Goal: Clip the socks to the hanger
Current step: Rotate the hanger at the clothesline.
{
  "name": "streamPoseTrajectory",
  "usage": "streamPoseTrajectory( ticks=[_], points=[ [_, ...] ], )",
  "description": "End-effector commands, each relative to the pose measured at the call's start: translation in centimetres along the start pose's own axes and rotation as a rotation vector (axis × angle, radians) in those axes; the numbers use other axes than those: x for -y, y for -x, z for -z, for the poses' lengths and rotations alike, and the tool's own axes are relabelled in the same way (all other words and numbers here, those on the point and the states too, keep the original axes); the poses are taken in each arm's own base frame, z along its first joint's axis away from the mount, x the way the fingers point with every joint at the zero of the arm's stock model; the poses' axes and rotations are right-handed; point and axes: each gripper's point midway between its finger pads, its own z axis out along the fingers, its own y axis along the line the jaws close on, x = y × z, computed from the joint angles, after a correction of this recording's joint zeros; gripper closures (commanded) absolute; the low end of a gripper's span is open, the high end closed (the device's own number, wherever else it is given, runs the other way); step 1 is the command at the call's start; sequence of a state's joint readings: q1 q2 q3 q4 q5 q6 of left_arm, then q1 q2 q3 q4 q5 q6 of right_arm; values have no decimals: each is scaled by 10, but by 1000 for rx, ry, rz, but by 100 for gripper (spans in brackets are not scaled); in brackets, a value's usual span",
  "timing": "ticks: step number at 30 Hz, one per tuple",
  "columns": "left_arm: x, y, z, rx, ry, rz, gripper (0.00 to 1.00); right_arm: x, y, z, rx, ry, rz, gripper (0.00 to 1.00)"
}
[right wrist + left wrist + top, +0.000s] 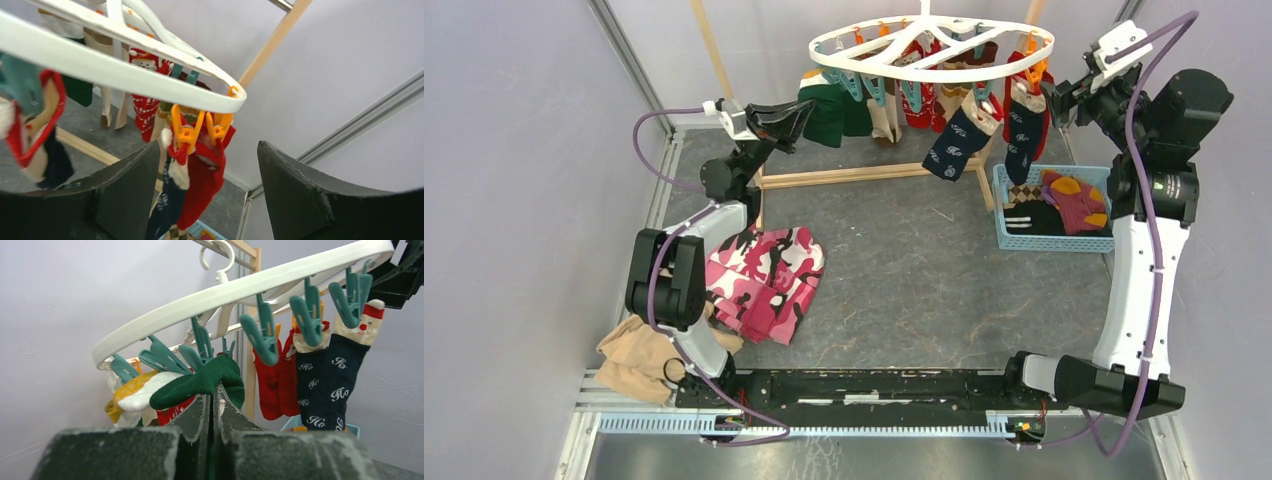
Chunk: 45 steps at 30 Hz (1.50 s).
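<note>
**The left pincer [212, 400] holds a dark green sock [200, 382] up under the hanger [225, 295].**

The sock is squeezed tight between the shut fingers, and its end pokes out just past the tips. I think it is held this high so that a teal clip [202, 340], which hangs right above the tips, can bite it. The right pincer [207, 150] has its fingers wide apart and holds nothing. Orange clips [185, 132] with a red sock [205, 175] hang just ahead of it, in line with its gap. Maybe it waits there to steady the hanger. More socks lie in the blue basket [1004, 215] below it.
</note>
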<state>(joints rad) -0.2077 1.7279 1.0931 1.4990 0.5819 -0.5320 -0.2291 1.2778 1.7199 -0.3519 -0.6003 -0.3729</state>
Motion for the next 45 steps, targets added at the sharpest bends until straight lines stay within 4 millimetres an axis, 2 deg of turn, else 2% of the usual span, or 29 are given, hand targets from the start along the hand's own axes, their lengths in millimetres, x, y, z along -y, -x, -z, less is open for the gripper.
streamPoseTrajectory(
  ticks=[1, 5, 9, 15, 19, 28, 33, 39, 42, 45],
  points=[
    [39, 45, -4, 110, -119, -70, 98, -6, 16, 19, 55, 14, -3, 23],
    [50, 50, 2, 109, -121, -75, 98, -4, 17, 32, 61, 11, -16, 19],
    [62, 54, 9, 109, -123, -79, 98, -5, 9, 38, 55, 13, -37, 13],
    [79, 62, 18, 107, -121, -96, 98, 0, -16, 41, 10, 1, -74, 9],
    [91, 64, 14, 82, -124, -118, 98, -1, -33, 42, -18, 4, -96, 8],
    [121, 86, 13, 96, -139, -183, 98, -7, -68, 47, -67, 21, -133, 5],
    [125, 98, 10, 93, -127, -214, 98, -13, -82, 46, -78, 46, -166, 5],
    [123, 103, 2, 74, -122, -238, 98, -17, -87, 40, -64, 79, -199, 5],
    [118, 100, -1, 62, -106, -240, 98, -7, -90, 32, -62, 67, -197, 5],
    [112, 92, -1, 41, -83, -237, 98, 14, -88, 22, -62, 23, -168, 7]
  ],
)
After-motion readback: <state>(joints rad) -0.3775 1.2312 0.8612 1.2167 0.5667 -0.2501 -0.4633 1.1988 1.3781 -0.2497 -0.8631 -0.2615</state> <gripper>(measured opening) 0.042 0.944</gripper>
